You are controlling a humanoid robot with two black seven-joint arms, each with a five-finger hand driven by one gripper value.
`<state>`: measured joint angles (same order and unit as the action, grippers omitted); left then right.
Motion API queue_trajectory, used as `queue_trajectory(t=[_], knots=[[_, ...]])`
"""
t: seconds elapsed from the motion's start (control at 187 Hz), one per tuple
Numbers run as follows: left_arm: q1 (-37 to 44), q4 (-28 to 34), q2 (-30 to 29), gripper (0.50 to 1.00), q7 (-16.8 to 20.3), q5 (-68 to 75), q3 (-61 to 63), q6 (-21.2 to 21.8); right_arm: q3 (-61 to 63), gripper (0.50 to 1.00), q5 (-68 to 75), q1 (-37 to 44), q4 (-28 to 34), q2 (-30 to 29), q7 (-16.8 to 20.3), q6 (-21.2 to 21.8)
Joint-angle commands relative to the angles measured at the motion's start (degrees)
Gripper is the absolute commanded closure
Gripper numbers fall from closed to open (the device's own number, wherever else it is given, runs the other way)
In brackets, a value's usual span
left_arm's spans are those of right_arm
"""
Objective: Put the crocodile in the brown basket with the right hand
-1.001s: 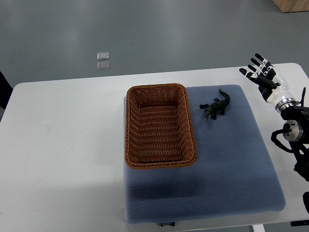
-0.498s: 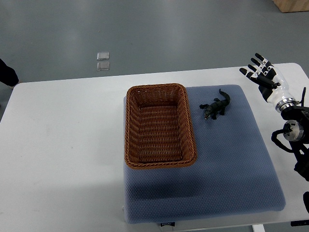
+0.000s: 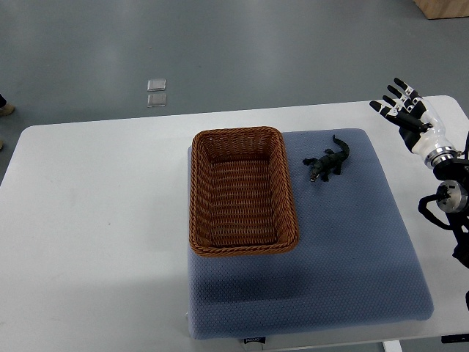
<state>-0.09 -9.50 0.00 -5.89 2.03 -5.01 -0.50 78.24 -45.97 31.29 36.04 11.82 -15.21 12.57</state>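
A small dark green toy crocodile [image 3: 327, 160] lies on the blue-grey mat [image 3: 344, 249], just right of the brown wicker basket [image 3: 242, 192]. The basket holds nothing. My right hand [image 3: 401, 108] hovers over the table's far right corner, well to the right of the crocodile and a little farther back, its fingers spread and holding nothing. Its arm [image 3: 448, 192] comes in along the right edge. No left arm shows.
The mat and basket sit on a white table [image 3: 95, 220]. A grey floor lies beyond the far edge, with a small clear item [image 3: 156, 93] on it. A person's shoe [image 3: 6, 110] shows at the left edge.
My right hand has drifted a little to the right and farther back, away from the crocodile. The crocodile and basket have stayed put. The dark shape at the left edge has moved off.
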Motion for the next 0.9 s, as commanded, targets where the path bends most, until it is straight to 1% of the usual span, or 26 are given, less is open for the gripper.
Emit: queue_trajectory(t=[0.0, 0.353, 0.562, 0.712, 0.894], knots=[[0.00, 0.00, 0.00, 0.500, 0.00, 0.00, 0.00, -0.02, 0.07, 0.568, 0.00, 0.00, 0.00, 0.05, -0.09, -0.09], [0.00, 0.00, 0.00, 0.500, 0.00, 0.00, 0.00, -0.02, 0.42, 0.568, 0.00, -0.09, 0.00, 0.05, -0.18, -0.09], [0.00, 0.00, 0.00, 0.500, 0.00, 0.00, 0.00, -0.02, -0.02, 0.568, -0.09, -0.09, 2.28, 0.05, -0.09, -0.27], [0.00, 0.00, 0.00, 0.500, 0.00, 0.00, 0.00, -0.02, -0.55, 0.568, -0.27, -0.09, 2.46, 0.14, 0.09, -0.09], [0.00, 0.00, 0.00, 0.500, 0.00, 0.00, 0.00, -0.02, -4.24, 0.568, -1.41, 0.35, 4.22, 2.86, 0.00, 0.09]])
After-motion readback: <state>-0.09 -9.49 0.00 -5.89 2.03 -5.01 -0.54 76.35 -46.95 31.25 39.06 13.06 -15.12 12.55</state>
